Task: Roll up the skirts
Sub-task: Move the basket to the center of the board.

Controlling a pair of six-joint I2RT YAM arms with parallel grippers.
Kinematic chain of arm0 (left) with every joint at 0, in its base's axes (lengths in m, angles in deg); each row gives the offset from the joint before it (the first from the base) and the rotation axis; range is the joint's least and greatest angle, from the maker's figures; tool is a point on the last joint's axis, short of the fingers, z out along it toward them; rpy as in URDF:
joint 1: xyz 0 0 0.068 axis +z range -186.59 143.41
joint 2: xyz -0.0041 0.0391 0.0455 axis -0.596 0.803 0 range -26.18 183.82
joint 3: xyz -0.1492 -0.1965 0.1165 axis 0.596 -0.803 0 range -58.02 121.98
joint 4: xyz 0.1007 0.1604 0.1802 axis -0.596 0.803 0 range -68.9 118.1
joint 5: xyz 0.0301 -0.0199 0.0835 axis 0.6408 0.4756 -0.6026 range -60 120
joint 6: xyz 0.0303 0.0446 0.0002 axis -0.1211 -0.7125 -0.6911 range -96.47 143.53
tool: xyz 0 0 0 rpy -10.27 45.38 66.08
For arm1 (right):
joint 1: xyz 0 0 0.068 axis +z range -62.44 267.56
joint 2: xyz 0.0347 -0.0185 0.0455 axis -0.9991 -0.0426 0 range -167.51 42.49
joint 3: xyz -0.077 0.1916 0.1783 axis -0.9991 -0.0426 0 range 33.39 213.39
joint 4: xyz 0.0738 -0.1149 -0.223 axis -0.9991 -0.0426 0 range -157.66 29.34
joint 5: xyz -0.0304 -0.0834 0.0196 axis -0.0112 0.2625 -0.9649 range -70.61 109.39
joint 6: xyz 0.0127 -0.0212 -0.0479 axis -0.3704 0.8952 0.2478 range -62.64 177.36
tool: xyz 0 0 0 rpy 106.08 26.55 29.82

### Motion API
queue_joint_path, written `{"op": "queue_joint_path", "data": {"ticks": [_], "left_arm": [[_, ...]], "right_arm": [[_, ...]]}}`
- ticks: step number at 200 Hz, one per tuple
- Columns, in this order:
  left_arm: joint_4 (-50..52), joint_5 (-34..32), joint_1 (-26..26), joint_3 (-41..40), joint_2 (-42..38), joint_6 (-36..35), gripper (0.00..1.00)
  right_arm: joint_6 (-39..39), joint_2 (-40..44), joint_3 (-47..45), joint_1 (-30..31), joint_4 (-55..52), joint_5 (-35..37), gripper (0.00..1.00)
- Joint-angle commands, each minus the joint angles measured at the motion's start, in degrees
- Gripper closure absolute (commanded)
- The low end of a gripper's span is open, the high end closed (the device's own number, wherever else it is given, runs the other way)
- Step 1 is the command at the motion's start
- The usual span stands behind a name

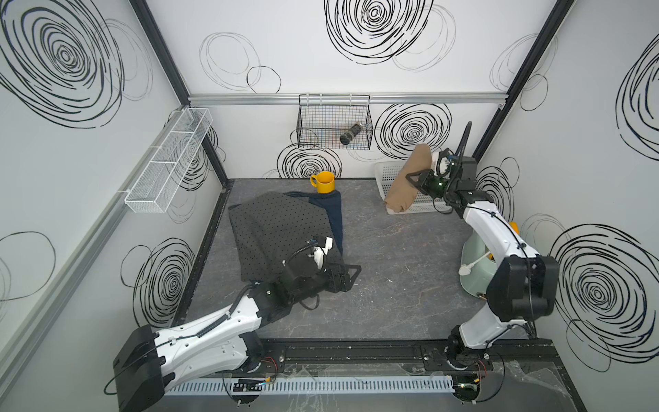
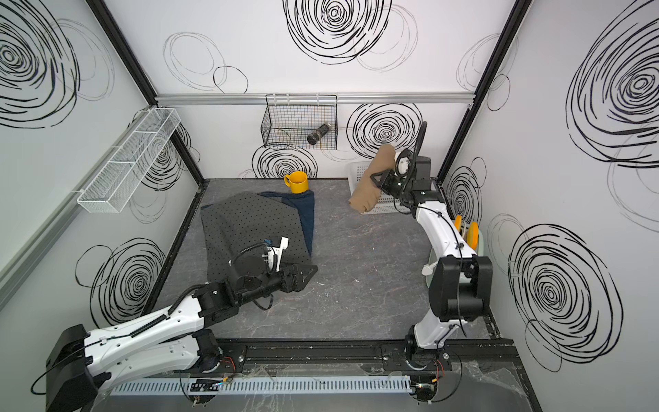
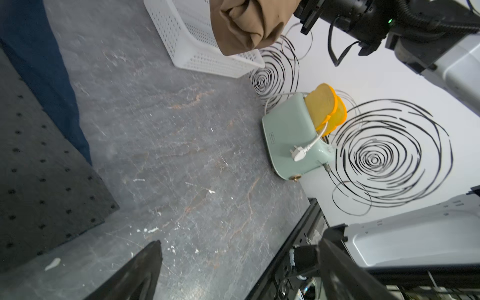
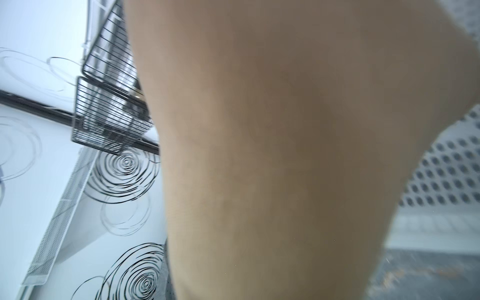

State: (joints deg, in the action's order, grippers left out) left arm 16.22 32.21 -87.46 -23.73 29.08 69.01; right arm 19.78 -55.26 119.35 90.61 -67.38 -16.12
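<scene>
Left gripper (image 1: 347, 276), jaws apart, sits at the 5 o'clock corner of the flat dotted grey skirt (image 1: 271, 228) overlying the denim skirt (image 1: 333, 214); right gripper (image 1: 413, 180) is clamped on the rolled tan skirt (image 1: 399, 198) over the white basket (image 1: 424, 208) at 2 o'clock: apparently one rolled, two remaining.

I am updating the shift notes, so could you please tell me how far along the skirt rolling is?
Done: the tan skirt is rolled into a bundle. In hand: the right gripper holds it over the white basket. Still to do: the dotted grey skirt lies flat on the blue denim skirt, both unrolled; the left gripper is open beside them.
</scene>
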Motion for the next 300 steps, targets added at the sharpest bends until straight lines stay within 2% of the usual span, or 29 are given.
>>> {"op": "queue_joint_path", "data": {"ticks": [1, 44, 56, 74, 82, 117, 141, 174, 239, 270, 300], "left_arm": [[5.60, 0.82, 2.09, 2.31, 0.96, -4.01, 0.03], [7.35, 3.07, 4.23, 4.90, 5.79, -6.10, 0.03], [6.75, 3.83, 4.51, 4.78, 6.74, -6.10, 0.03], [6.64, 4.86, 5.03, 5.00, 7.95, -6.01, 0.03], [6.73, 5.07, 5.22, 5.07, 8.21, -6.10, 0.03], [6.51, 6.10, 5.43, 4.83, 8.96, -6.03, 0.03], [5.96, 7.19, 5.36, 4.74, 10.23, -5.51, 0.02], [5.62, 7.56, 5.41, 5.03, 10.99, -5.13, 0.02], [8.03, 6.61, 5.12, 7.99, 12.91, -6.77, 0.02], [8.01, 9.44, 6.89, 9.21, 15.06, -6.20, 0.02], [8.15, 11.86, 8.81, 11.28, 17.52, -5.44, 0.02]], "right_arm": [[-1.71, -7.55, 10.17, -0.71, 3.93, -12.75, 1.00], [-10.72, -23.71, 25.16, -3.38, 11.98, -25.95, 1.00], [-9.39, -30.16, 34.79, -3.56, 5.14, -29.50, 1.00], [-2.85, -39.97, 51.13, -4.30, -12.40, -32.73, 1.00], [-1.12, -42.98, 55.60, -4.90, -17.60, -33.79, 1.00], [4.77, -42.15, 47.69, -7.69, -21.54, -29.96, 1.00], [8.57, -47.18, 53.60, -7.88, -29.69, -27.73, 1.00], [10.08, -49.20, 54.15, -9.02, -32.90, -21.07, 1.00], [13.25, -52.52, 56.80, -9.03, -37.48, -14.46, 1.00], [15.72, -50.57, 54.76, -8.38, -39.79, -11.32, 1.00], [16.65, -45.41, 46.77, -7.67, -38.01, -10.65, 1.00]]}}
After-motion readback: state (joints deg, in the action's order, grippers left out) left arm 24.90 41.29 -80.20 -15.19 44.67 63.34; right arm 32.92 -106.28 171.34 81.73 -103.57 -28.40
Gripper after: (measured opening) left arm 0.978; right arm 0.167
